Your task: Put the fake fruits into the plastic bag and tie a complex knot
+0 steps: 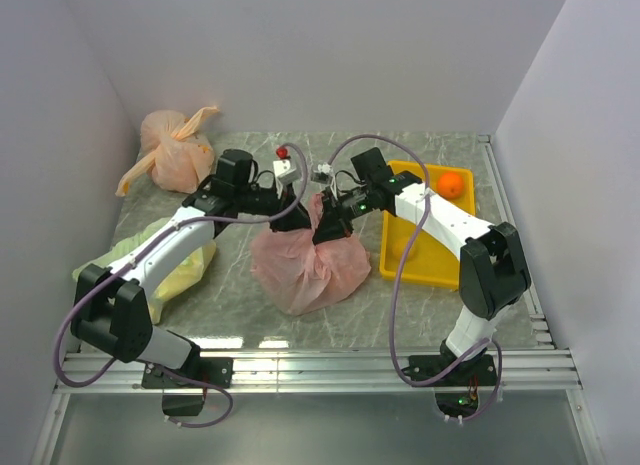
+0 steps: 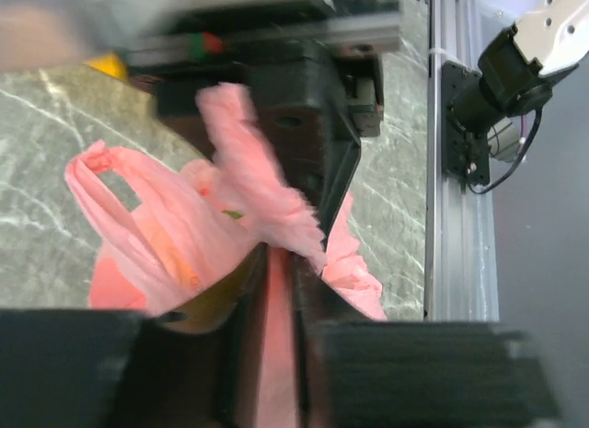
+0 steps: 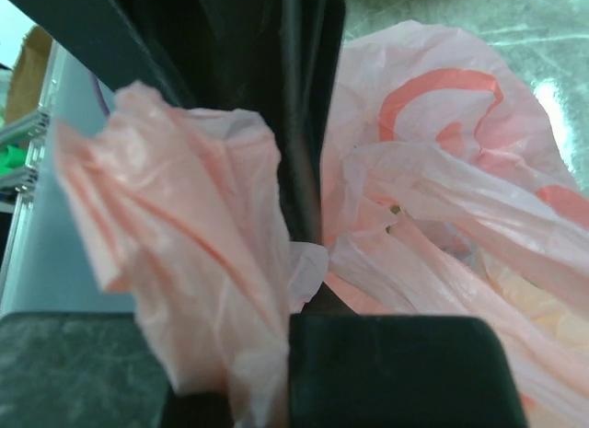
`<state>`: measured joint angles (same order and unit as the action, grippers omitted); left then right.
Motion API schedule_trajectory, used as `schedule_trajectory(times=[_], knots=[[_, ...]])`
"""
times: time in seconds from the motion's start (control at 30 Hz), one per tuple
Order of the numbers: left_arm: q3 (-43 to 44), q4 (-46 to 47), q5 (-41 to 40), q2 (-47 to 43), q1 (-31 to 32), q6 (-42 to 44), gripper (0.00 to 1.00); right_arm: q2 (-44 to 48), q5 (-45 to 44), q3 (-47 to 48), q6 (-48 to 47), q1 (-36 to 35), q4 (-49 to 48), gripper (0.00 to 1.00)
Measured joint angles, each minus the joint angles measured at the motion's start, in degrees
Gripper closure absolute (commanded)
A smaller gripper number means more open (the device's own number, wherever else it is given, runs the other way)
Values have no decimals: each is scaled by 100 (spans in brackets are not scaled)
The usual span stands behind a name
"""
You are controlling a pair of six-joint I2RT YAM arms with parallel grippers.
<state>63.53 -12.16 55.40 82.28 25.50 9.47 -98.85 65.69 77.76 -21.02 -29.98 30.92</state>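
— What's on the tabletop (image 1: 230,305)?

— Biggest thing is the pink plastic bag (image 1: 300,270). It sits bulging in the middle, between the two arms, with its top gathered up into a twist. Just to its right there's a yellow tray (image 1: 430,265), touching it or nearly so.

— Any other bags?

— Two on the left side. A yellow-green bag (image 1: 195,260) lies partly under the left arm, and a peach-coloured bag (image 1: 175,145), tied shut, is in the far left corner, well apart from the pink one.

— And the grippers?

— Both are at the pink bag's top, close together. The left gripper (image 1: 303,207) has its jaws just opening around a pink handle strip (image 2: 276,354), which runs straight down between them. The right gripper (image 1: 332,225) has its jaws together, pinching the bunched film of the same bag, with crumpled plastic spilling out on either side.

— Anything in the tray?

— One orange (image 1: 452,184), at its far end.
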Motion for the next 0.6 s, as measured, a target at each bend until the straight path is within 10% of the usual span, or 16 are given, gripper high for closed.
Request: schedule_trajectory(times=[0.3,0.6], knots=[[535,131,221,-129,-1469,-1001,55,4,22,15,-1888,-4,680,100],[1366,490,378,911,-1438,-2343,38,-9,-348,675,-5434,-234,2505,100]])
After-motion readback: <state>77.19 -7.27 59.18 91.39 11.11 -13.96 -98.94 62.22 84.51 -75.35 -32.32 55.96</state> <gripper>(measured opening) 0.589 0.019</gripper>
